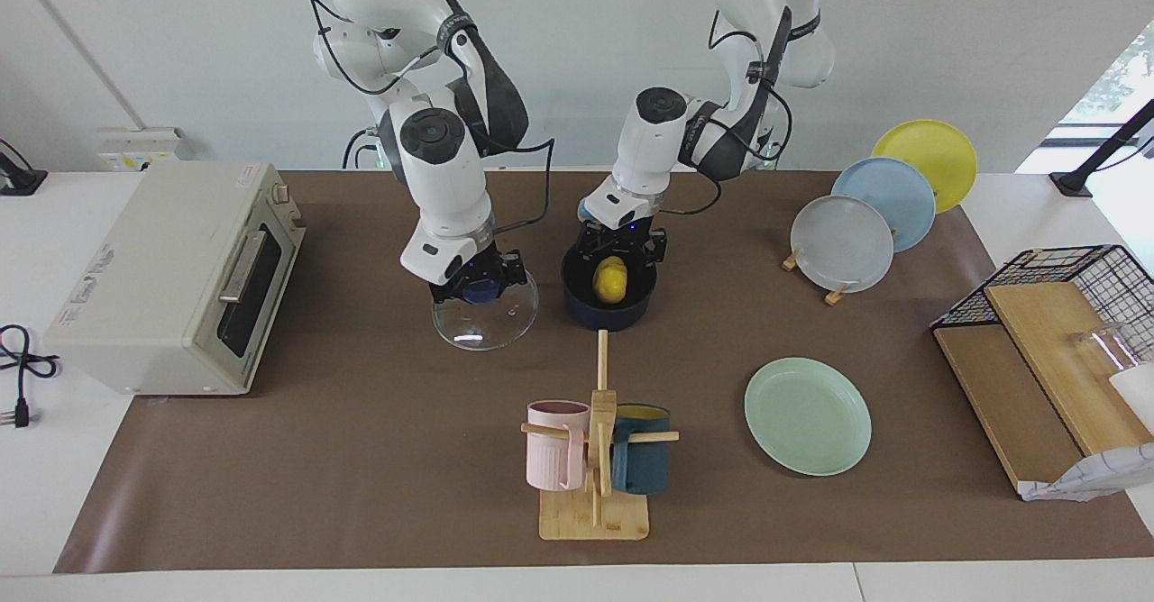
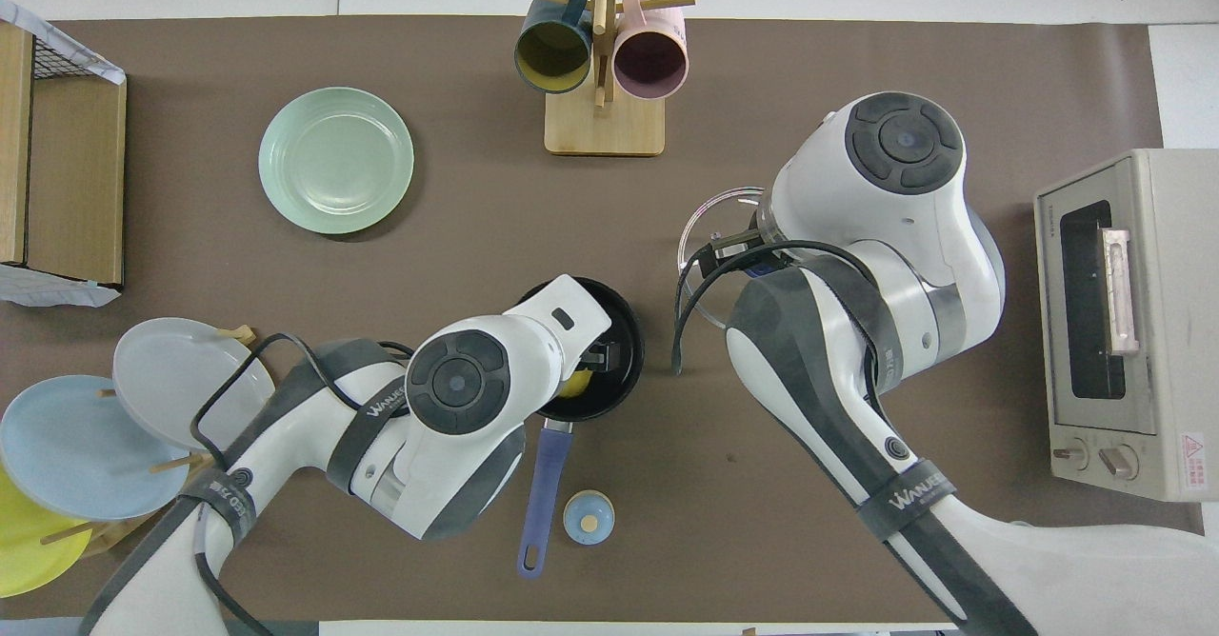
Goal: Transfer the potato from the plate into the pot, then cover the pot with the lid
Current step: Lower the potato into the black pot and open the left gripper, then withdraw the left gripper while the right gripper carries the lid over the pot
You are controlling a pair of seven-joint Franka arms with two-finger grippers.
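- Right gripper (image 1: pixel 476 288): jaws clamped on the blue knob of the lid (image 1: pixel 484 314), which hangs in the air beside the pot (image 1: pixel 609 300), toward the right arm's end.
- Potato (image 1: pixel 611 278): lies inside the pot.
- Left gripper (image 1: pixel 622 246): just above the pot's rim, jaws apart, clear of the potato.
- Plate (image 1: pixel 808 415): bare, well apart, open surface around it.

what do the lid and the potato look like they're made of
Lid: clear glass by the look, since the brown mat shows through it and it glints; its blue knob is probably plastic. Potato: likely plastic, being smooth, glossy and evenly bright yellow.
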